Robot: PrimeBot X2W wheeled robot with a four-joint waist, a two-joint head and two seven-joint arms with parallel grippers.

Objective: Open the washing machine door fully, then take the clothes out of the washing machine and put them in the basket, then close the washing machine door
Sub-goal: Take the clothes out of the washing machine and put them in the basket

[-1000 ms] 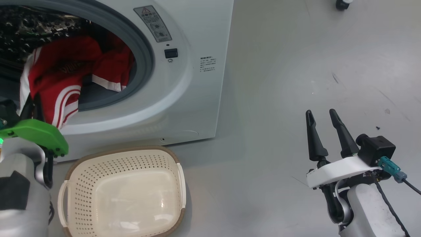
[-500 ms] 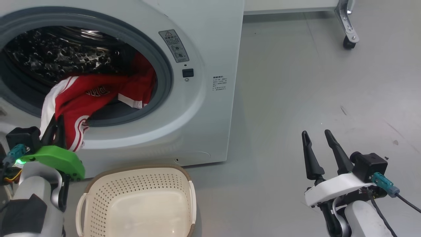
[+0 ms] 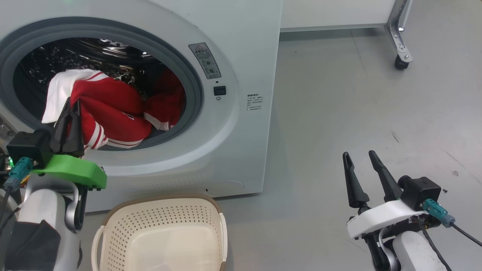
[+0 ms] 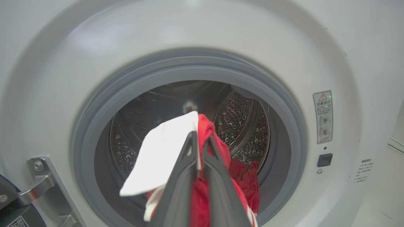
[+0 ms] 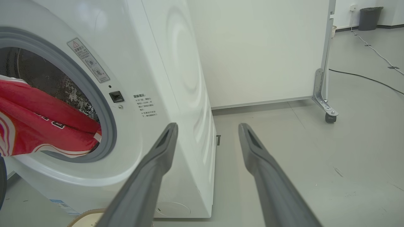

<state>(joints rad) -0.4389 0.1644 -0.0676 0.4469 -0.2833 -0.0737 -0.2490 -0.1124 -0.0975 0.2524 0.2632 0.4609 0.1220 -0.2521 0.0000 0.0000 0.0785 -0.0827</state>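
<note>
One wheeled partition (image 3: 339, 13) beside washing machine (image 3: 244, 49), basket (image 3: 150, 222) in front

The round port of the washing machine (image 3: 241, 124) stands open at the upper left of the head view. The clothes (image 3: 113, 113) block its lower half, with open drum above them. The basket (image 3: 165, 216) sits on the floor (image 3: 339, 113) below it. Bare floor spreads right, up to a wheeled panel leg (image 3: 400, 52) at upper right.

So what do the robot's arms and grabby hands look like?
Both have two long dark pointy fingers. The left gripper sits on a bright green bracket, the right gripper on a white one. Each carries a black box with a teal plug and cable.
</note>
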